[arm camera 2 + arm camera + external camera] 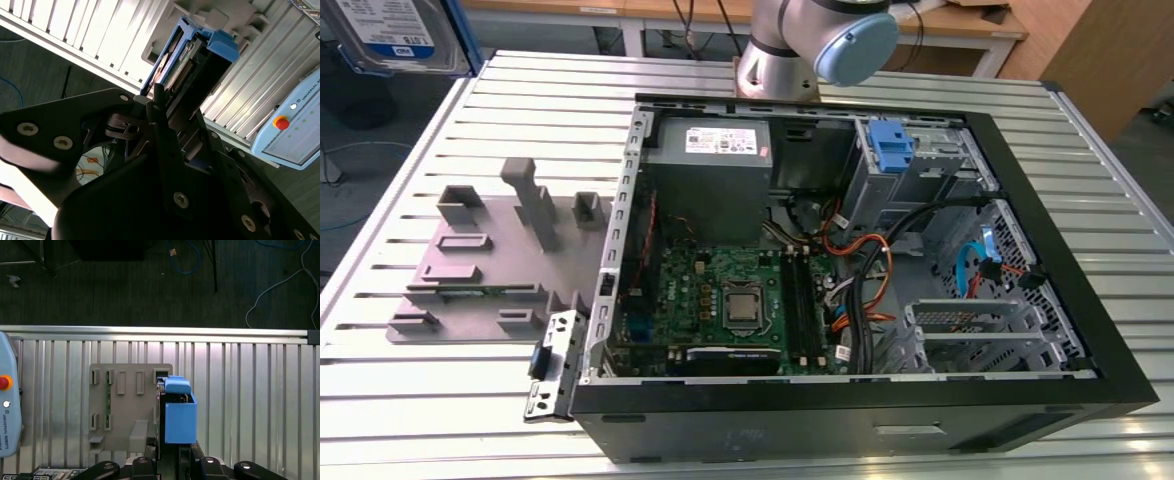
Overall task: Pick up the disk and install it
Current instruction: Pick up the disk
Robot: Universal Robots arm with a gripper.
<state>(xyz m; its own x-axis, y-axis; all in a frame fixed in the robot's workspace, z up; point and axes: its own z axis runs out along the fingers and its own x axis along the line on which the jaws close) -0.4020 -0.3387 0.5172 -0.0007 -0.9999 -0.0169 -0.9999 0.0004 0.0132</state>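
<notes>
The disk (398, 35) hangs high in the air at the exterior view's far left top corner, its white-and-blue label facing the camera, well away from the open computer case (854, 400). In both wrist views my gripper (170, 454) is shut on the disk (179, 412), which shows edge-on with its blue carrier rails. The disk (187, 60) sticks out past the dark fingers (159, 107). It hovers above the grey holder plate (127, 405) on the slatted table.
The case lies open on the table with the motherboard (734, 300), a grey power supply (714, 150) and a metal drive cage carrying a blue bracket (890, 145). The grey holder plate (480, 260) lies beside the case. A teach pendant (7, 405) rests on the table.
</notes>
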